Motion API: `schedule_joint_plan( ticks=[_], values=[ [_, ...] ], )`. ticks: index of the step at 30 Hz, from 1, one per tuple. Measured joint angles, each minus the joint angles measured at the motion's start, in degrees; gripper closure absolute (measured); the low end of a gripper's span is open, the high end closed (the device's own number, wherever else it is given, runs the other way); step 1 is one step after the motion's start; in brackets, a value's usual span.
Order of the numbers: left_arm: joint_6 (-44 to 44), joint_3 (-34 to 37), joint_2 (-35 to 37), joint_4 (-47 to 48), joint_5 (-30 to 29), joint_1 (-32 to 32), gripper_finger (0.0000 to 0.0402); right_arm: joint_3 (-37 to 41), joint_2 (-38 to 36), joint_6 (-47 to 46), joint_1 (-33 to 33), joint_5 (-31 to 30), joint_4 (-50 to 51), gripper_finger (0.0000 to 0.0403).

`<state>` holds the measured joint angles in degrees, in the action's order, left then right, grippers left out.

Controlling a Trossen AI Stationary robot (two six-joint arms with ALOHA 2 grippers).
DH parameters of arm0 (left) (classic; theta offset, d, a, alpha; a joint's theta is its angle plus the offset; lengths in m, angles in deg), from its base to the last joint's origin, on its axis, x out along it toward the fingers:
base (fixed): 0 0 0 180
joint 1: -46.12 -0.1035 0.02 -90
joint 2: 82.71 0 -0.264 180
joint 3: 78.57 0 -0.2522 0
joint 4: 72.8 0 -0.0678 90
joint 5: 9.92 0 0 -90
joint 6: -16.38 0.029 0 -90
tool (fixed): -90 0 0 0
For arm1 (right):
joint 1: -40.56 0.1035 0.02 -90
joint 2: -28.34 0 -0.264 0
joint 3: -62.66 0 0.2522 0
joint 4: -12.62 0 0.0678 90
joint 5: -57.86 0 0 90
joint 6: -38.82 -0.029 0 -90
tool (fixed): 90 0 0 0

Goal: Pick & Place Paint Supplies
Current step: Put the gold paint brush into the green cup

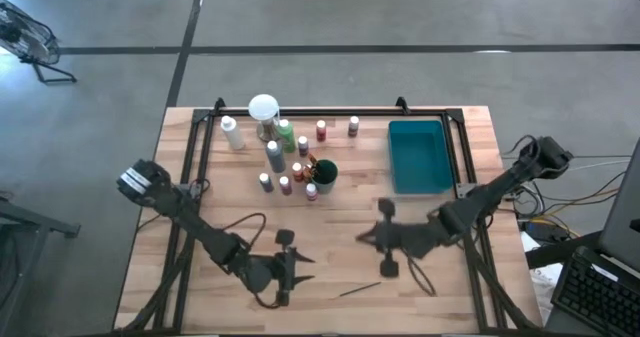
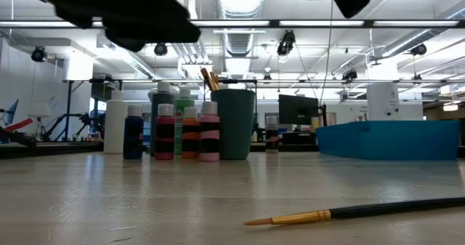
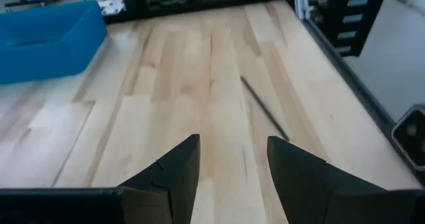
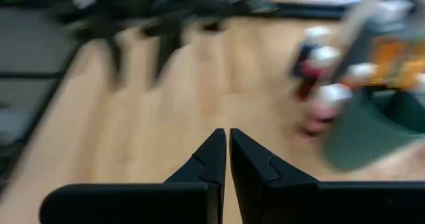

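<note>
None of the paint bottles [image 1: 275,157] has moved off the table's far middle, and one brush [image 1: 358,289] lies loose near the front edge. Your teal tray [image 1: 418,155] looks empty. Right gripper [image 1: 372,239] hovers pinched together, empty; left gripper [image 1: 300,263] waits with jaws apart.

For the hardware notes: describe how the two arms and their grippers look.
Both arms are dark, slim and jointed. The left arm carries a pale block near its base; the right arm trails cables off the table edge. The left gripper and the right gripper each have two black, wedge-shaped fingers with stepped outer edges.
</note>
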<state>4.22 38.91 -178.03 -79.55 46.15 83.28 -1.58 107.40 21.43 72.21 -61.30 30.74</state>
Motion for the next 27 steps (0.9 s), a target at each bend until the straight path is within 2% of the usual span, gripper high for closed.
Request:
schedule_joint_plan(
  ticks=[4,9,18,23,27],
  values=[
    [-0.29,0.13,3.87,4.22,-2.05,0.21,0.0220,-3.63,6.38,-4.16,2.43,3.10,0.02,0.0385],
    [-0.35,0.20,10.06,11.79,-2.55,0.25,0.0220,-10.35,16.36,-4.76,2.74,9.47,1.15,0.0376],
    [-0.80,0.31,18.58,24.99,-6.03,0.23,0.0220,-25.80,29.86,-7.94,2.58,13.97,13.45,0.0291],
    [-0.04,1.23,20.97,27.00,-7.26,0.23,0.0220,-30.94,35.74,-8.30,2.61,17.59,15.03,0.0249],
    [0.04,2.96,22.50,26.85,-7.45,0.23,0.0220,-34.20,39.71,-8.57,2.61,18.91,15.09,0.0234]
  ],
)
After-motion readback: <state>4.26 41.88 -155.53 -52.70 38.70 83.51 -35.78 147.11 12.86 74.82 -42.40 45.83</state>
